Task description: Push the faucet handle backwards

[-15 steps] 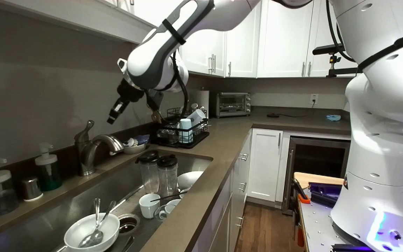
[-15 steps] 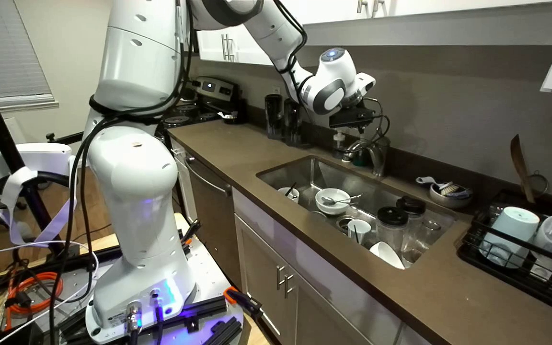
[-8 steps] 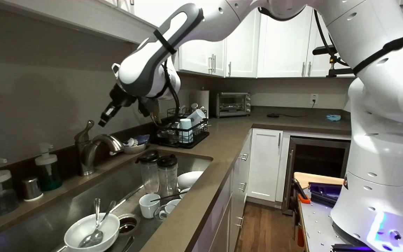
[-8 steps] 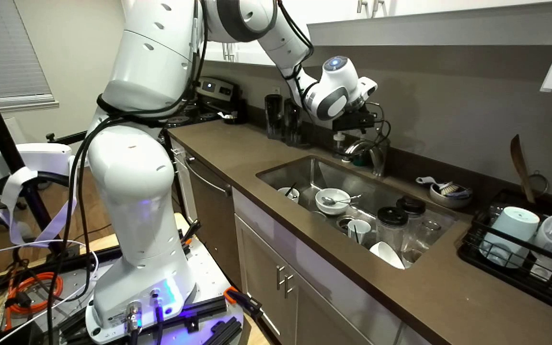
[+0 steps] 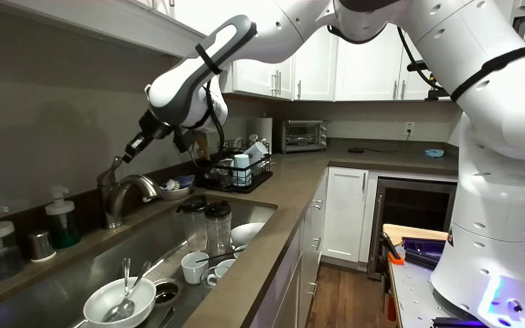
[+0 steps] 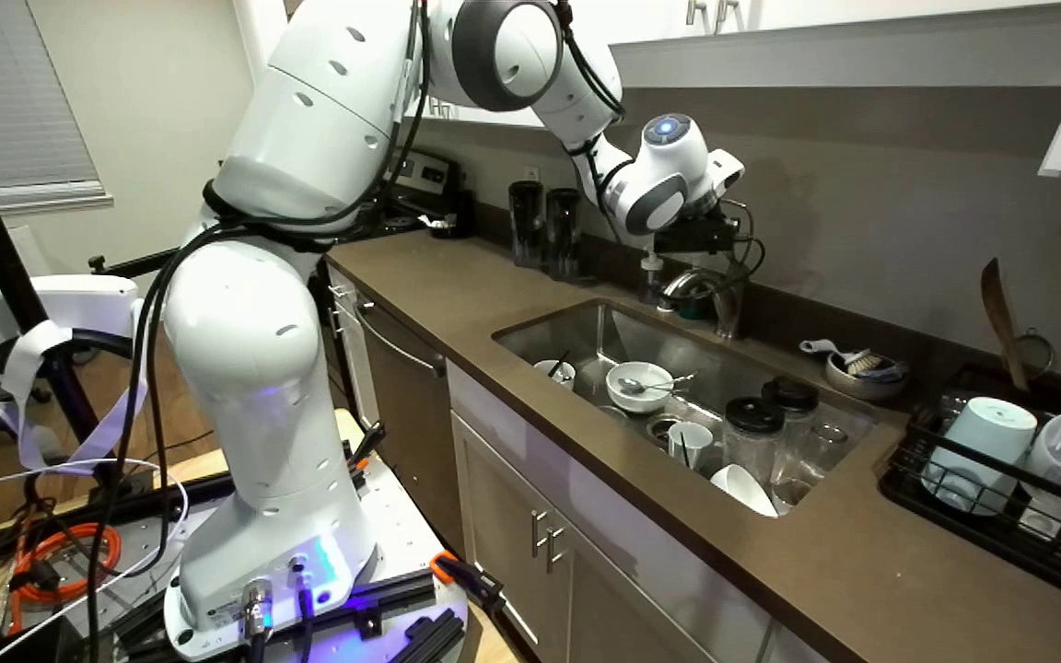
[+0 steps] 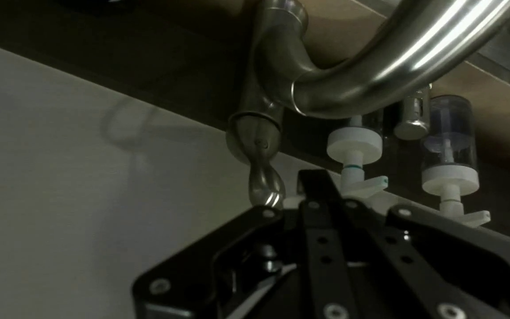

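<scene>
The faucet handle (image 5: 110, 172) is a slim silver-grey lever rising from the base of the brushed-steel faucet, whose spout (image 5: 138, 183) arches over the sink. In the wrist view the handle (image 7: 265, 184) hangs just left of my fingertips, its end partly hidden by the gripper. My gripper (image 5: 128, 157) is close to the handle's upper tip; I cannot tell whether they touch. In the wrist view the black fingers (image 7: 319, 181) are together with nothing seen between them. In an exterior view my gripper (image 6: 698, 235) is above the faucet spout (image 6: 692, 282), and the handle is hidden there.
Soap bottles (image 5: 62, 221) and a small metal cup (image 5: 41, 246) stand beside the faucet along the wall. The sink holds a white bowl (image 5: 100, 298), mugs and lidded bottles (image 5: 218, 228). A brush bowl (image 5: 176, 194) and a dish rack (image 5: 255, 175) stand on the other side.
My arm has reached forward and lower. In an exterior view the gripper has moved left toward the handle's tip. The handle and the objects in the sink look unmoved.
</scene>
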Controlling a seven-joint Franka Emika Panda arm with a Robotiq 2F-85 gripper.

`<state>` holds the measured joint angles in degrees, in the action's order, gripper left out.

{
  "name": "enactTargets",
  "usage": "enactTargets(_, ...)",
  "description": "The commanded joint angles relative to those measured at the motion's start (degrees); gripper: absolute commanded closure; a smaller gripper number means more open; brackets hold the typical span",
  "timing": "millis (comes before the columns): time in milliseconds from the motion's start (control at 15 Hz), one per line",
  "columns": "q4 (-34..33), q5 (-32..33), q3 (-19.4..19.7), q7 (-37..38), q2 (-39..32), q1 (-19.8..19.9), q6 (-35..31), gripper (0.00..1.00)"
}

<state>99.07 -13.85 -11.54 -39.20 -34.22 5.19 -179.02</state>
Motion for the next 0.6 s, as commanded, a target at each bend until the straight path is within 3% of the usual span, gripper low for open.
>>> enactTargets(0, -4.0, 0.6, -2.2, -2.0, -3.3, 2.2, 0.5, 1.0)
enactTargets(533, -10.5, 0.9, -3.1, -2.0, -8.1, 2.9, 2.6, 1.0)
